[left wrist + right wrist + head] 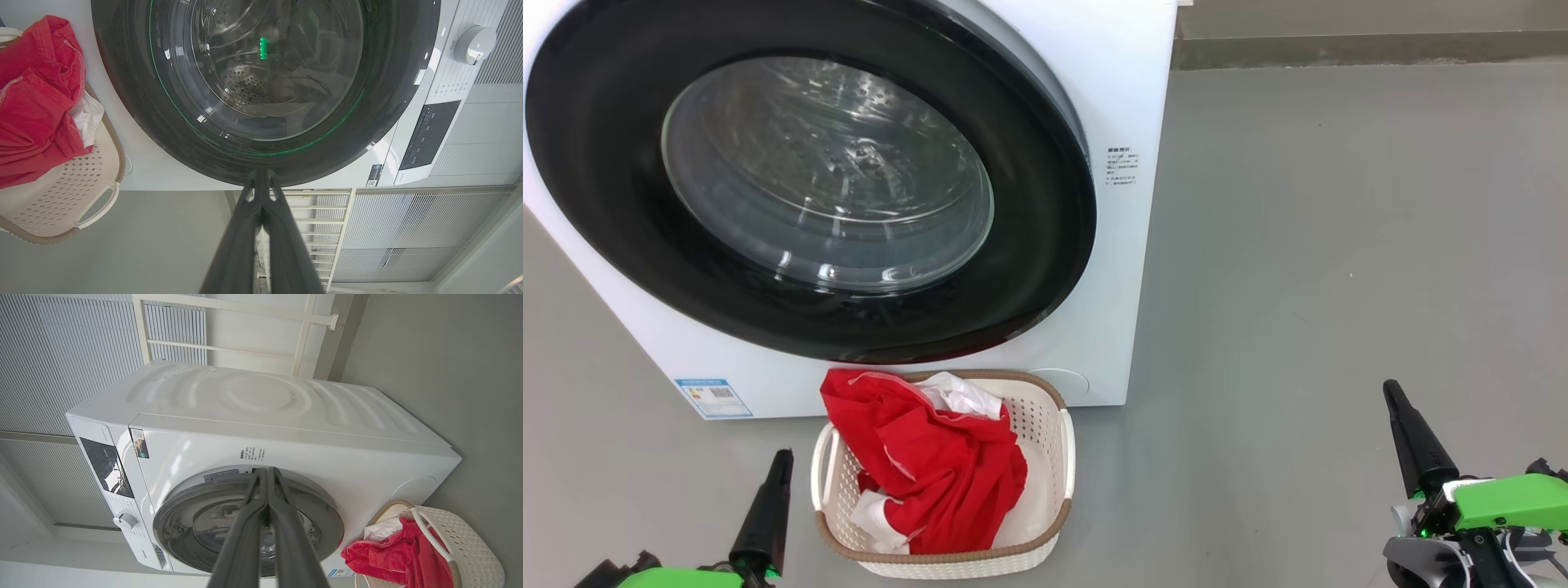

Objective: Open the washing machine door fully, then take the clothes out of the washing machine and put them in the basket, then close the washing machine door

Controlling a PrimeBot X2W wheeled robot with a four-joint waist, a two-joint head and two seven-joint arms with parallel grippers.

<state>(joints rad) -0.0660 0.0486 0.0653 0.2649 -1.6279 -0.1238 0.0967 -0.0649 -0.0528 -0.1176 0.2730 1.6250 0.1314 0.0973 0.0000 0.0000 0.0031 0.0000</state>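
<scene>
You see the washing machine door (825,175) shut against the washing machine (1131,90), whose top and left side the head view cuts off; glare on the door blurs the drum (253,85). The clothes (931,465) lie heaped in the basket (1049,425) on the floor (1339,245) just before the machine's front, hiding much of its bottom. Your left gripper (784,456) and right gripper (1390,387) flank it, jaws pressed together on nothing.

door (1045,245) closed on washing machine (1127,98) | red clothes (931,465) in basket (1066,457) | left gripper (768,506), right gripper (1409,433) closed, clear of all, empty
</scene>
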